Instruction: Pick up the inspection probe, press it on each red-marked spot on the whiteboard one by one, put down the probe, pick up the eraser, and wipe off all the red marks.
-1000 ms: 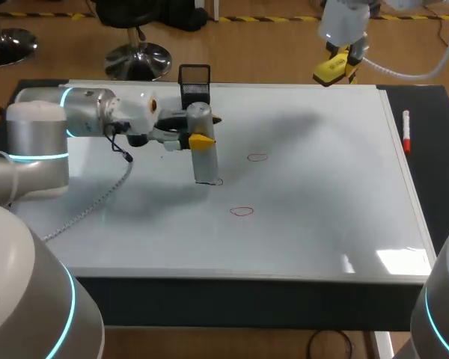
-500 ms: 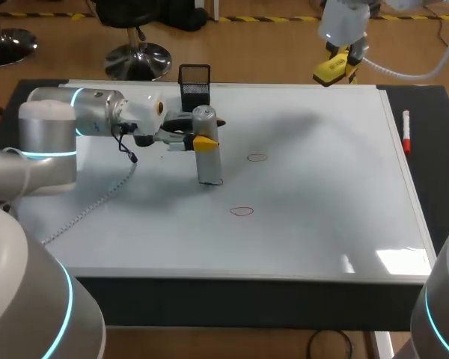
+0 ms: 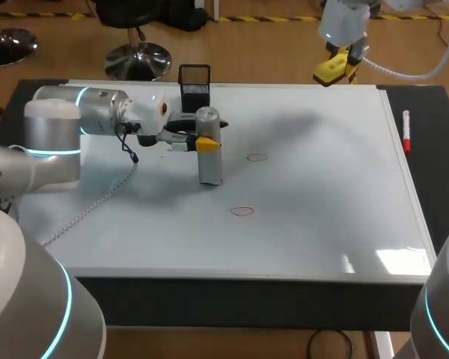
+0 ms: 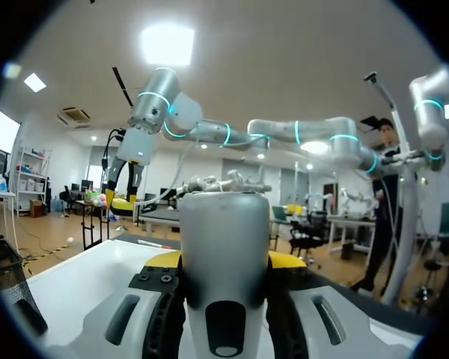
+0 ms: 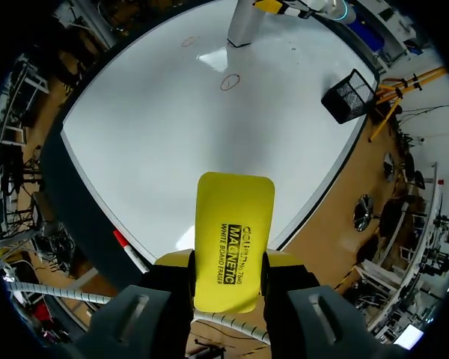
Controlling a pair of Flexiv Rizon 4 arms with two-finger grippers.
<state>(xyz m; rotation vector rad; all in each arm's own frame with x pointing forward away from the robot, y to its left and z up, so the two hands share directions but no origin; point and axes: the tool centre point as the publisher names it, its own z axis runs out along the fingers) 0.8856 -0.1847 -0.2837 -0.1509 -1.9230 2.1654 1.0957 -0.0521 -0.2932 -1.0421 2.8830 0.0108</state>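
Our left gripper (image 3: 205,136) is clamped on the probe (image 3: 210,166), held upright so its tip presses the whiteboard (image 3: 322,202), probably on a red mark mostly hidden under it. Our right gripper (image 5: 228,263) is closed on the eraser (image 5: 233,232), parked over the far edge for wiping later; two more red circles (image 3: 257,157) wait nearby

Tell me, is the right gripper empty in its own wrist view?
No, the right gripper is shut on the yellow eraser, which sits clamped between its two fingers above the whiteboard.
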